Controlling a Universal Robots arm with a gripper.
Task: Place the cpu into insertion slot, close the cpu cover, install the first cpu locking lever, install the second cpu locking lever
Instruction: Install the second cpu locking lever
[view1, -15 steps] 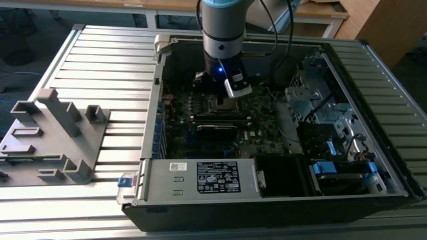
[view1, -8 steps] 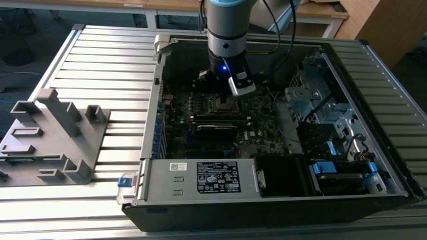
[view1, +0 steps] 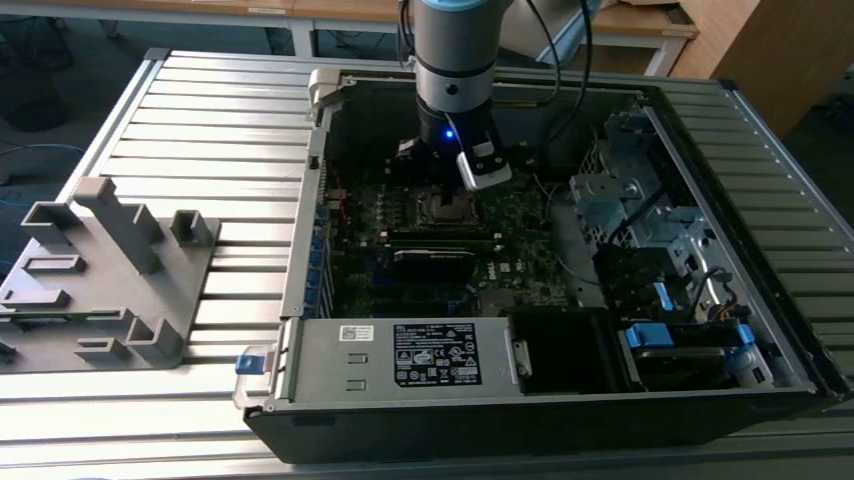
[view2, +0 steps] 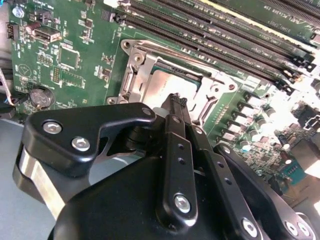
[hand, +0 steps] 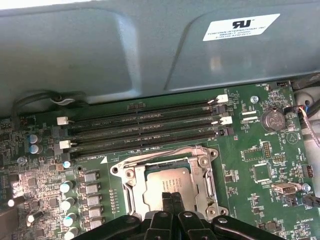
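The cpu (hand: 161, 181) (view2: 167, 82) lies in the insertion slot (view1: 451, 207) on the green motherboard, its dull grey top facing up. Around it the silver cpu cover (hand: 131, 186) (view2: 134, 75) lies flat, with the chip showing through its window. Thin metal locking levers run along the socket's sides, one of them along the edge next to the memory slots (hand: 155, 151). My gripper (hand: 171, 198) (view2: 175, 100) (view1: 449, 182) is shut with nothing between its black fingers. Its tips hang just over the cpu's edge. I cannot tell whether they touch it.
Several long black memory slots (hand: 145, 127) run beside the socket, below the grey case wall (hand: 100, 55). A coin battery (hand: 274, 119) sits near the board's edge. In the exterior view, a drive cage (view1: 627, 200) stands right and a power supply (view1: 400, 355) in front. A grey fixture (view1: 107, 270) stands outside, left.
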